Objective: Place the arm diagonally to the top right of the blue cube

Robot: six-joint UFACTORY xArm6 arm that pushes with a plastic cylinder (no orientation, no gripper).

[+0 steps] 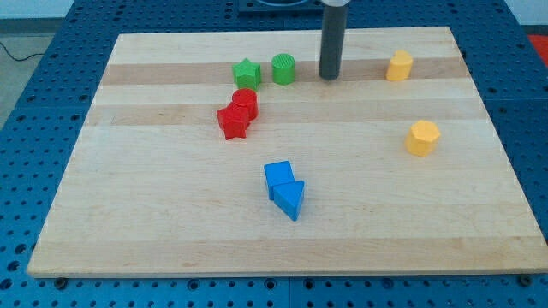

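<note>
The blue cube [277, 177] sits a little below the board's middle, touching a blue triangular block [290, 199] at its lower right. My tip [330, 77] rests on the board near the view's top, well above and to the right of the blue cube, just right of the green cylinder [283, 68].
A green star [247, 73] lies left of the green cylinder. A red cylinder [245, 102] and a red star [233, 122] touch below them. A yellow block [399, 65] is at the top right, a yellow hexagonal block [422, 138] at the right. The wooden board [128, 214] ends in blue pegboard.
</note>
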